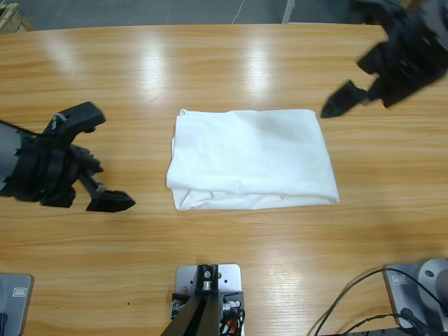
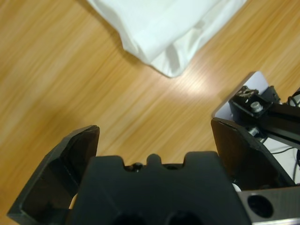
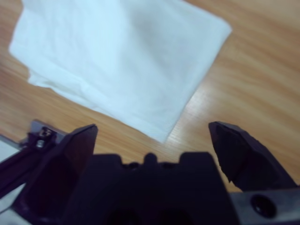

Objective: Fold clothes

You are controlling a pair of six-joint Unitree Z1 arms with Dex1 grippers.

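Black jaws fill the bottom of both wrist views, and in each they stand spread wide with nothing between them. From the high view, the left end effector (image 1: 98, 161) sits at about 9 o'clock over the wooden worktop (image 1: 231, 63), its arm coming in from the left edge; one jaw points up toward 12 o'clock and the other reaches low toward the shirt. It hangs clear of the cloth, with bare wood between its tips and the shirt's edge. In the left wrist view (image 2: 154, 136) that same bare wood lies under the jaws, and a rounded corner of the cloth shows beyond them.

At about 2 o'clock the right end effector (image 1: 360, 77) comes in from the upper right corner, one jaw tip near the shirt's upper right corner but apart from it. Its wrist view (image 3: 152, 133) looks across the folded cloth.

Lying at the middle of the worktop, the white T-shirt (image 1: 252, 157) is folded into a flat rough rectangle, long side running 9 to 3 o'clock, with layered edges showing along its near side. No lettering or label shows.
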